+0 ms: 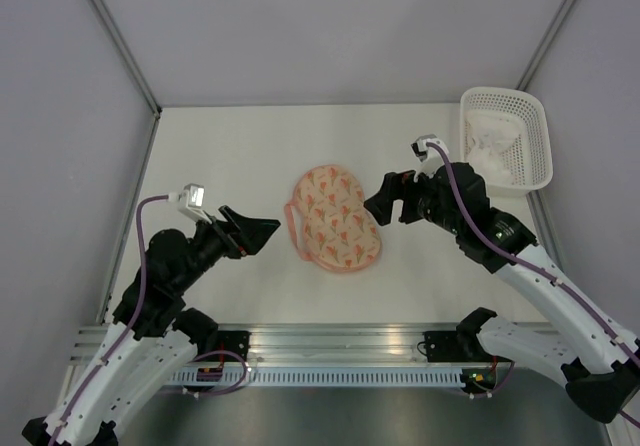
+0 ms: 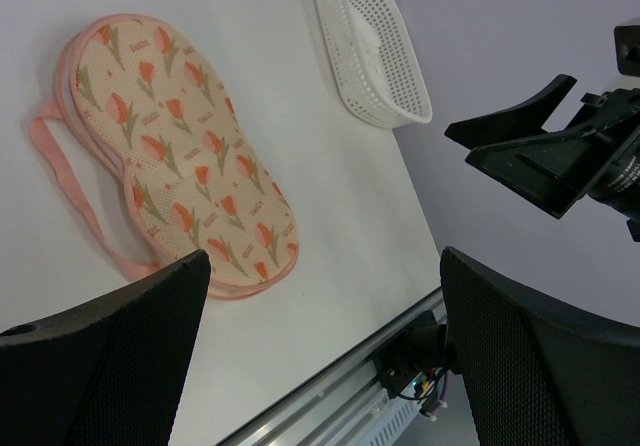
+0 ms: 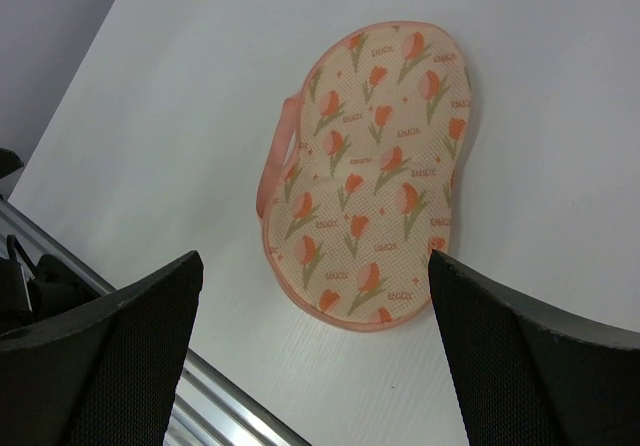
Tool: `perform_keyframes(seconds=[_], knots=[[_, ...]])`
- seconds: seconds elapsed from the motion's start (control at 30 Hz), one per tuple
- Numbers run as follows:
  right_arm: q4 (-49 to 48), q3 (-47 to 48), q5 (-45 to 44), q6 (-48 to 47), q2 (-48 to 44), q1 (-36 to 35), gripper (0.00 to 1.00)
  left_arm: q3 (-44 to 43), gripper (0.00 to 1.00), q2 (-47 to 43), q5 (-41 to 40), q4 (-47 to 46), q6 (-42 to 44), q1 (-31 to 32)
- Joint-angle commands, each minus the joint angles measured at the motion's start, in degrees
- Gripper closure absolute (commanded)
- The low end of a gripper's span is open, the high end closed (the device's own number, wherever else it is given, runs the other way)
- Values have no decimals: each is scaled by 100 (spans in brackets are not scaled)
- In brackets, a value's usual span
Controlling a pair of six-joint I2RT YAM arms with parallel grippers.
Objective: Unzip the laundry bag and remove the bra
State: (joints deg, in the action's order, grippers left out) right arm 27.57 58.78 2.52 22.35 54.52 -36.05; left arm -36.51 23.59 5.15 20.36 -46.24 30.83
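The laundry bag point(image 1: 335, 218) lies flat and looks zipped shut at mid-table, well left of the white basket point(image 1: 507, 138), which holds something white. No bra shows outside the bag. The left gripper point(image 1: 262, 232) and right gripper point(image 1: 384, 197) flank the bag, fingers spread, holding nothing.

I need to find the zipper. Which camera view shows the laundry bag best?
The right wrist view: the whole laundry bag lies unobstructed and large. The left wrist view cuts its near end behind a finger; the top view shows it whole but small. No zipper pull is discernible.

White arms point(image 1: 560, 296), black joints and grippers (purple cables trailing).
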Motion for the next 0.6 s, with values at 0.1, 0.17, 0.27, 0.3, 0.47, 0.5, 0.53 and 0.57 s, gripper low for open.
perform_keyframes(seconds=[0.1, 0.17, 0.27, 0.3, 0.47, 0.5, 0.53, 0.57], knots=[[-340, -113, -111, 103, -108, -16, 2, -199, 0, 31, 267, -357, 317, -24], [-375, -148, -138, 86, -143, -16, 2, -128, 0, 57, 320, -427, 335, -24], [-419, -192, -156, 77, -196, -16, 2, -93, 0, 154, 382, -550, 335, -24], [-411, -201, -173, 77, -205, -16, 2, -102, 1, 163, 390, -585, 335, -24], [-463, -323, -349, 51, -328, -16, 2, -128, 0, 312, 487, -788, 344, -24], [-472, -350, -306, 15, -328, -16, 2, -128, 0, 339, 513, -823, 344, -24], [-455, -368, -296, -2, -328, -16, 2, -128, 0, 365, 522, -849, 344, -24], [-498, -385, -270, -20, -354, -16, 2, -128, 0, 374, 540, -858, 344, -24]])
